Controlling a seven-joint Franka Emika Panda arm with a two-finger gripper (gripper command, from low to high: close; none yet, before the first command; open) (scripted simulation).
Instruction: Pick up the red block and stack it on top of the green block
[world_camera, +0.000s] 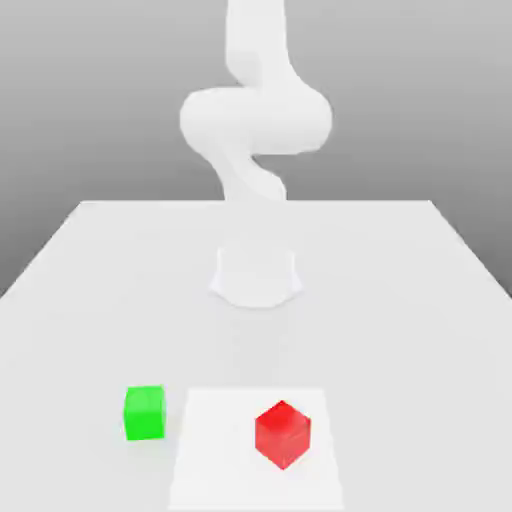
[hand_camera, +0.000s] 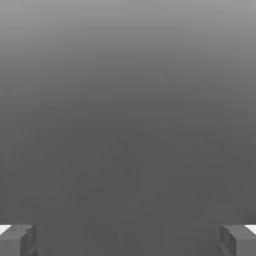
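You are looking at the end effector (hand_camera: 128, 240) hanging with its fingers (hand_camera: 17, 240) spread wide apart and gripping nothing. The red block (world_camera: 282, 434) is sitting on the bench (world_camera: 90, 300), turned corner-on, near the green block (world_camera: 145, 413) but not touching it, toward the exterior view's right of it.

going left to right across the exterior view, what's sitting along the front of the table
green block → red block, apart from each other; the red one sits on a paler square patch of the table.
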